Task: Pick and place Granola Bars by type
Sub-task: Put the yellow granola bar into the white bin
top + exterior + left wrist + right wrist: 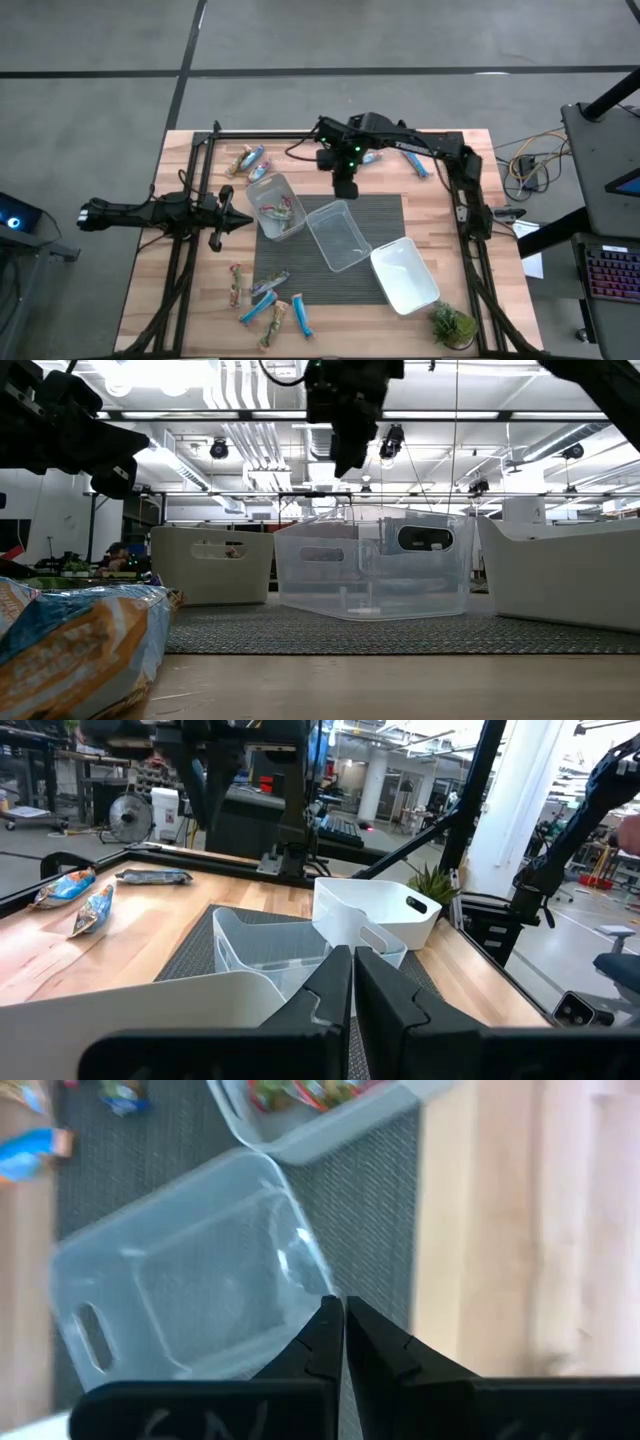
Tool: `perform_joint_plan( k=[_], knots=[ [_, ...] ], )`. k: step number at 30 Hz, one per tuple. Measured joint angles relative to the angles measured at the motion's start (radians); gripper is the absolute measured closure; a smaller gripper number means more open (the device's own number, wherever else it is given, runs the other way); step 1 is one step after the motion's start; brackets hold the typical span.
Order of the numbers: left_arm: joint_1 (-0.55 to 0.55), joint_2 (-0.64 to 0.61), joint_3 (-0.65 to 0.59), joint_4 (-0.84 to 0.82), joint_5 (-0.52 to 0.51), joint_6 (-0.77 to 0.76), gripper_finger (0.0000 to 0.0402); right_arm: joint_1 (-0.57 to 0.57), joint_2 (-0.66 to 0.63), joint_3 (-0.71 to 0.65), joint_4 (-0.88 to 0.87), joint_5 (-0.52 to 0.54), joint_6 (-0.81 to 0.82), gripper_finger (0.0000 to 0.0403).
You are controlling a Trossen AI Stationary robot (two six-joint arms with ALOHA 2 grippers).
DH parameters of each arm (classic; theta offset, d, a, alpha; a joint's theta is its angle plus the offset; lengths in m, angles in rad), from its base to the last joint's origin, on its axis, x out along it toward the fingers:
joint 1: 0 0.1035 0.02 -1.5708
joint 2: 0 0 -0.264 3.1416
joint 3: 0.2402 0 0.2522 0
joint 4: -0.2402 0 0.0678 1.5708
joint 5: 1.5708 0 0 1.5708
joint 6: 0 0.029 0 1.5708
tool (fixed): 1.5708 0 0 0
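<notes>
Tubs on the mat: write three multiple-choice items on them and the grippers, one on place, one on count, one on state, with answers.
1. Where is the small plant?
A. at the table's corner beside the white tub
B. inside the middle tub
C. under the left gripper

2. How many tubs stand on the dark mat?
A. one
B. three
C. five

3. How does the right gripper stand?
A. open and empty
B. shut on a blue bar
C. shut, empty

Answers: 1 A, the high view shows it there. 2 B, three lie in a row. 3 C, the right wrist view shows fingers together, nothing between.
</notes>
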Motion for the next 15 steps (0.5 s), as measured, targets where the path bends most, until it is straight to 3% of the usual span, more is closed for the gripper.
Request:
perform_joint_plan(
  k=[5,15],
  knots=[
    [0.0,0.0,0.0,0.0,0.0,0.0,0.0401,-0.027,-0.106,-0.121,0.016,0.068,-0.034,0.0394],
    [0.0,0.0,0.0,0.0,0.0,0.0,0.0401,-0.095,-0.323,-0.461,0.137,0.069,-0.18,0.0394]
  ],
)
